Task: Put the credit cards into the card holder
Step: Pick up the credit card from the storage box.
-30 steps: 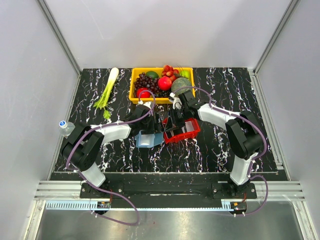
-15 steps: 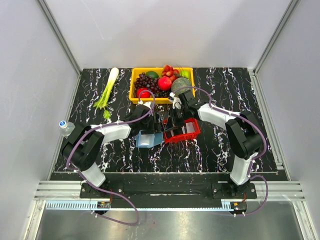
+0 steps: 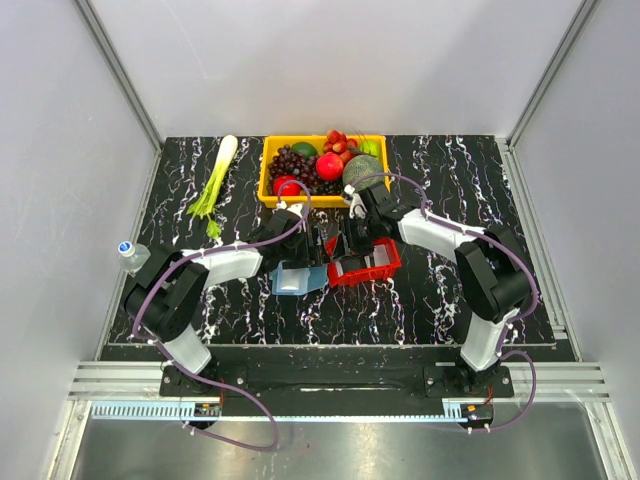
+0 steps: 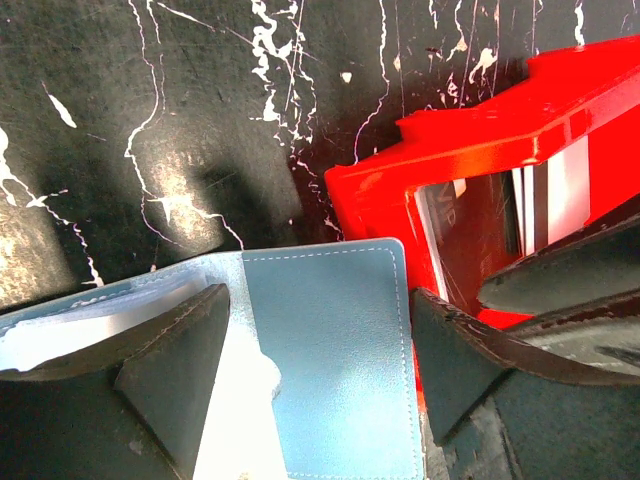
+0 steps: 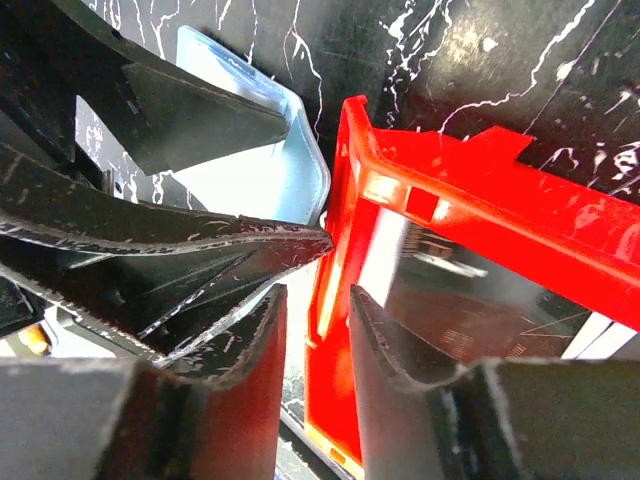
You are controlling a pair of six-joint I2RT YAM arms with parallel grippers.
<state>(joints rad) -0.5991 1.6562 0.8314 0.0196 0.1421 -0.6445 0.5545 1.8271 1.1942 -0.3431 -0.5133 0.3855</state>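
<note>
Pale blue card holder (image 4: 330, 380) open on the worktop (image 4: 150, 100), just beside the red tray (image 4: 470, 150), my left end effector (image 4: 318, 305) low, jaws wide astride its flap, white and grey credit cards (image 4: 560, 200) inside the tray, my right end effector (image 5: 315, 300) angled down, jaws narrow across the tray's wall

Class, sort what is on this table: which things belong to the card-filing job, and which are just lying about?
Job: thin plastic credit cards, in the red plastic tray; flat blue card holder.
Lying about: yellow crate of fruit; green leafy stalk; clear plastic bottle.
</note>
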